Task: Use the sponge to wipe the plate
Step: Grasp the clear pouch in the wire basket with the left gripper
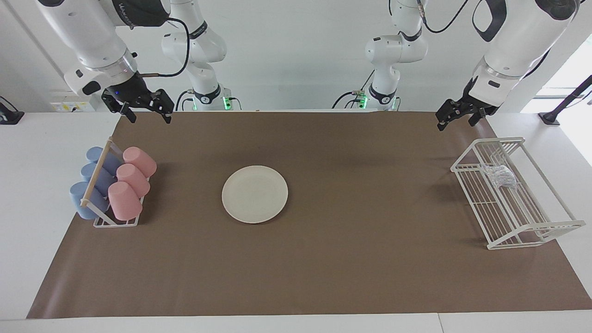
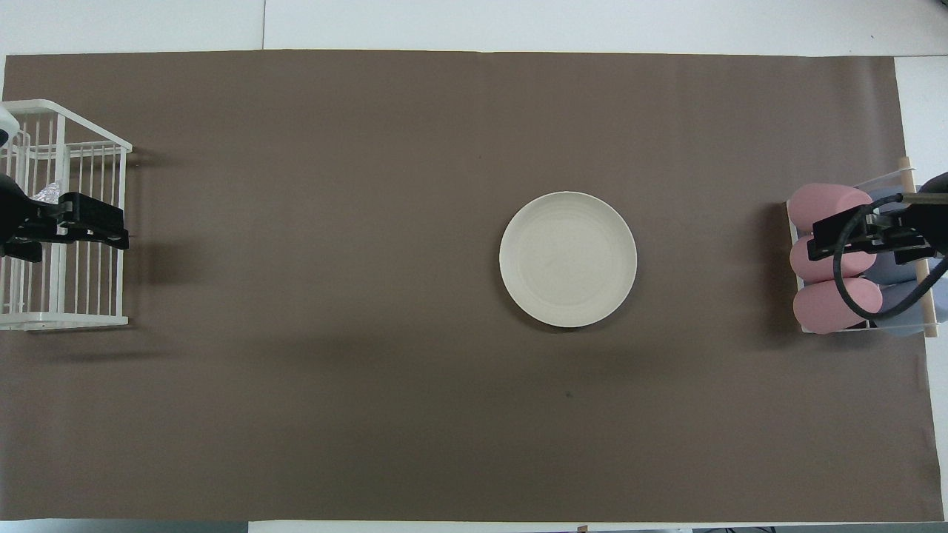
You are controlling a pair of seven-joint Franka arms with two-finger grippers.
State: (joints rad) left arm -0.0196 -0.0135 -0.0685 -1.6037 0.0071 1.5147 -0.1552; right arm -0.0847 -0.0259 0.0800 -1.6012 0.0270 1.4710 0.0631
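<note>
The cream-white plate (image 1: 255, 194) (image 2: 568, 259) lies flat and bare near the middle of the brown mat. The silvery mesh sponge (image 1: 499, 175) sits inside the white wire rack (image 1: 552, 226) at the left arm's end of the table. In the overhead view the sponge (image 2: 46, 194) is mostly covered by the hand above it. My left gripper (image 1: 457, 121) (image 2: 111, 226) hangs open and empty in the air over that rack. My right gripper (image 1: 149, 115) (image 2: 818, 240) hangs open and empty over the cup holder, well clear of the plate.
A small holder (image 1: 115, 223) (image 2: 852, 328) at the right arm's end carries pink cups (image 1: 125, 200) and blue cups (image 1: 85, 200) lying on their sides. The brown mat (image 1: 323, 268) covers most of the white table.
</note>
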